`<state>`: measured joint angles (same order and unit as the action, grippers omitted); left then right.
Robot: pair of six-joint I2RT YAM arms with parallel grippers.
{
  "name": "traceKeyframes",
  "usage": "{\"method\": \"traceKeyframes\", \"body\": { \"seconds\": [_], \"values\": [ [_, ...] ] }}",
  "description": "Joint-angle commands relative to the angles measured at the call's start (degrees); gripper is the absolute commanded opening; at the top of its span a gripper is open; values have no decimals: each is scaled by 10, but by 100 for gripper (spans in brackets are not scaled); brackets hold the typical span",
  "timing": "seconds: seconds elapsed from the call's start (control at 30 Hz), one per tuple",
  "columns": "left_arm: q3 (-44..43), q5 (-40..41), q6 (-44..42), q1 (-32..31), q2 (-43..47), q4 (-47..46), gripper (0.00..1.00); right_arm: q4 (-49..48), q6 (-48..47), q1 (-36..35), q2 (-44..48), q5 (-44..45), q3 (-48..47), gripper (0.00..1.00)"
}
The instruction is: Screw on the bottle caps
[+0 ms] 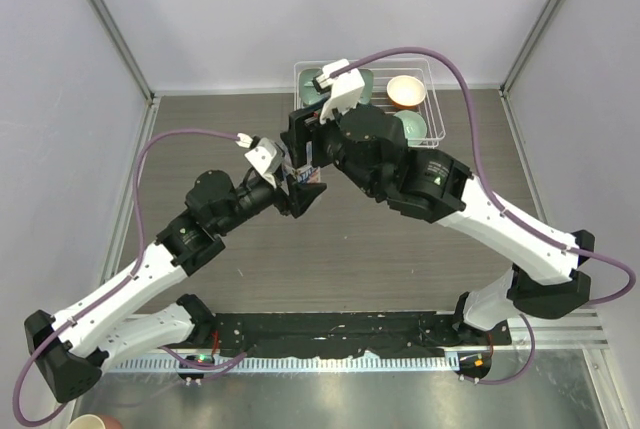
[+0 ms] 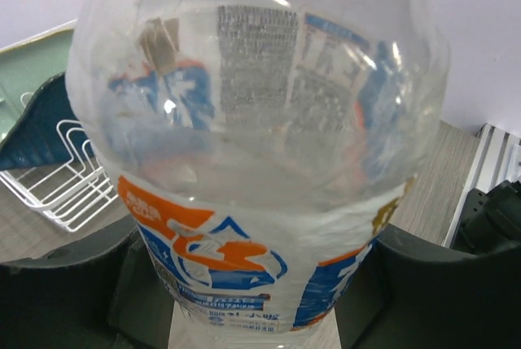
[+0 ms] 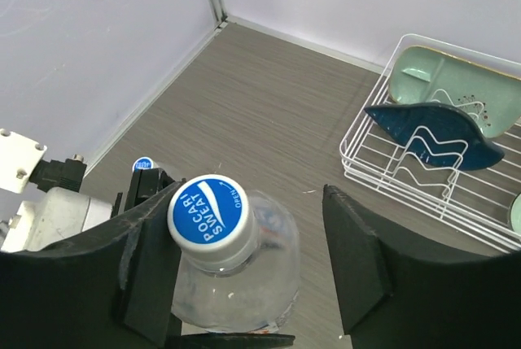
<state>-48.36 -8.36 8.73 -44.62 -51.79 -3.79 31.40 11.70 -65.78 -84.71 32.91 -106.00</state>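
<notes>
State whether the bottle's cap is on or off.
On: the cap sits atop the bottle neck; its tightness cannot be told.

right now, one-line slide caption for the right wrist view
Right gripper open astride the clear bottle, blue-topped cap on its neck, white dish rack behind.

The bottle (image 2: pixel 252 162) overruns the left wrist view, its neck and base cut off.

Pale lilac walls (image 1: pixel 300 9) enclose a grey wood-grain tabletop (image 1: pixel 350 259) under even light.
</notes>
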Motion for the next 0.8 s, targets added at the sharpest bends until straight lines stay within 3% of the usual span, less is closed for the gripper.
{"method": "traceKeyframes", "body": {
  "seconds": [0.0,0.03,0.13,0.17,0.27,0.43,0.6,0.77],
  "values": [
    [-4,-10,0,0,20,-97,0,64,-36,21,14,-66,-45,72],
    [-1,-13,1,0,22,-96,0,67,-42,28,33,-98,-44,73],
    [3,-55,15,2,26,-90,0,81,-55,97,81,-305,-27,73],
    [4,-78,19,3,27,-88,0,83,-71,119,95,-458,-19,74],
    [2,-196,31,3,27,-78,0,130,-110,201,118,-718,-1,75],
    [-7,-369,37,3,19,-60,0,160,-147,220,116,-790,-36,75],
    [-9,-380,36,3,19,-57,0,156,-153,221,113,-831,-53,75],
    [-10,-451,45,3,19,-59,0,102,-135,220,111,-870,-45,73]
  ]
}}
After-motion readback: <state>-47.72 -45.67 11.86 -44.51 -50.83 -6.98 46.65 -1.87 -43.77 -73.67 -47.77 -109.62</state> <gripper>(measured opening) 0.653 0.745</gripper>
